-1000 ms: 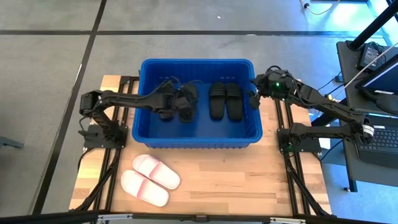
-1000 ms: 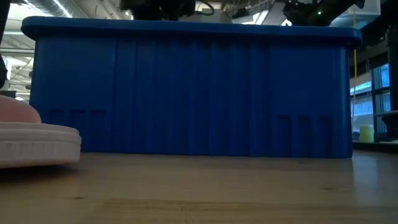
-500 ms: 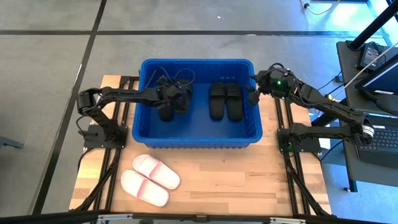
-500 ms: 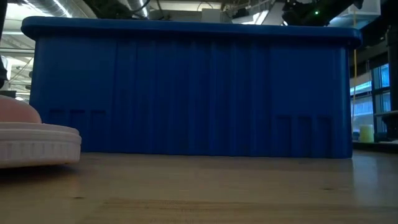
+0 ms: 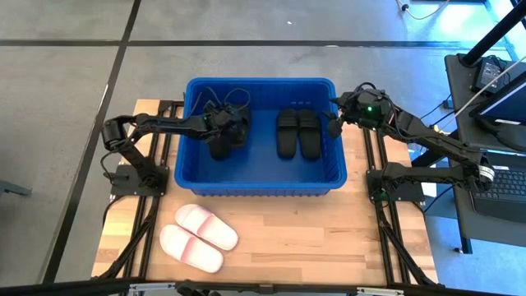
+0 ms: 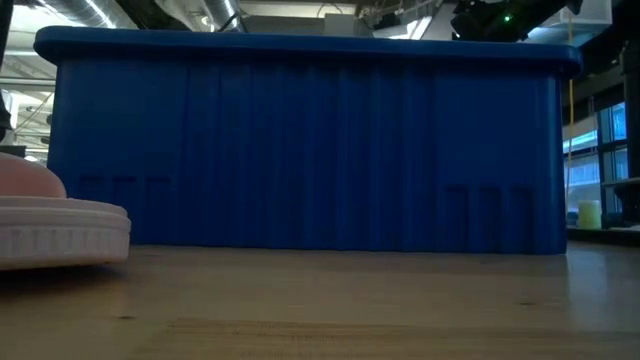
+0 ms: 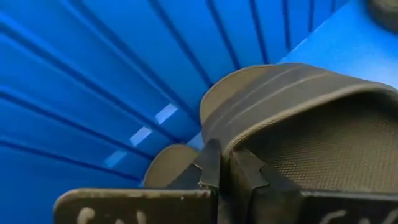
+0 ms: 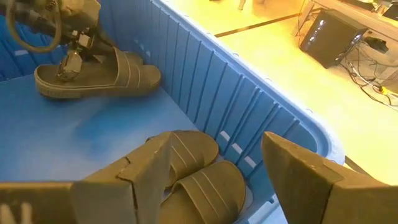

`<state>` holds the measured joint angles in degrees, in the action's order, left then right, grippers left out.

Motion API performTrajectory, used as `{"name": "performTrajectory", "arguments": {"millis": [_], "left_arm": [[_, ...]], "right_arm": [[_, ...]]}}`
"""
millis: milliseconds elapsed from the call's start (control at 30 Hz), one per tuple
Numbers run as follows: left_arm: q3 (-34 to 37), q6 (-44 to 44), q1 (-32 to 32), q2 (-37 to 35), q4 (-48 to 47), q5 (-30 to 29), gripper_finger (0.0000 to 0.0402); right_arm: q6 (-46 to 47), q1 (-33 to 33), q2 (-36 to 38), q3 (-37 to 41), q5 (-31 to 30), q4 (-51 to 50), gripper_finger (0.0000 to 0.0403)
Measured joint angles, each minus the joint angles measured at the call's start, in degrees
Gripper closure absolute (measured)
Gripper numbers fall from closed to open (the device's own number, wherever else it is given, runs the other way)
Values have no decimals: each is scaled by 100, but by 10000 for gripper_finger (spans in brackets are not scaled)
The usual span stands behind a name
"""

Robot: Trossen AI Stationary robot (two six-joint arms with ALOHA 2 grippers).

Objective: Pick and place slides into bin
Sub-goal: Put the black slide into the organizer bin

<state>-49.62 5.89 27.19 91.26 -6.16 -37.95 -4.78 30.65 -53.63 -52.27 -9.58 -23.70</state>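
Note:
The blue bin [image 5: 260, 86] stands at the table's far middle. Two black slides [image 5: 297, 133] lie side by side on its floor at the right, and show in the right wrist view [image 8: 186, 154]. My left gripper [image 5: 231, 125] is down inside the bin's left half, shut on a third black slide [image 8: 99, 78]. A rounded end of another black slide [image 7: 163, 167] shows just beyond the fingers. My right gripper [image 5: 334, 125] is open and empty over the bin's right rim. Two white slides [image 5: 199, 237] lie sole down on the table in front of the bin. My left gripper pinches the black slide's side edge [image 7: 241, 147] between its two fingers [image 7: 210, 163]. The fingers come from above, slanting down [image 8: 69, 62]. The slide lies level, strap up, low at the bin's floor; I cannot tell whether it rests there.
The bin's tall ribbed front wall [image 6: 300, 150] fills the low view, and one white slide [image 6: 60, 232] shows at its left. Bare wooden table [image 5: 329, 230] lies in front of the bin to the right. A desk with equipment [image 5: 493, 74] stands beyond the table's right edge.
My left gripper has gone down into the bin and toward the table's left edge with the black slide, dropping below the rim in the low view. My right gripper has kept almost still by the bin's right rim.

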Motion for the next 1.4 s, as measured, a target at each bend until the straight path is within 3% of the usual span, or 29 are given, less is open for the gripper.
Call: {"name": "performTrajectory", "arguments": {"millis": [533, 933, 1200, 1400], "left_arm": [[247, 424, 100, 623, 672, -55, 398], [266, 403, -66, 703, 801, -229, 366], [271, -286, -165, 706, 811, -159, 357], [271, -213, -169, 706, 816, -154, 356]], "right_arm": [[0, 0, -2, 0, 0, 37, 152], [-33, 0, -2, 0, 0, 26, 152], [-169, 0, -2, 0, 0, 22, 152], [-192, 0, -2, 0, 0, 22, 152]]}}
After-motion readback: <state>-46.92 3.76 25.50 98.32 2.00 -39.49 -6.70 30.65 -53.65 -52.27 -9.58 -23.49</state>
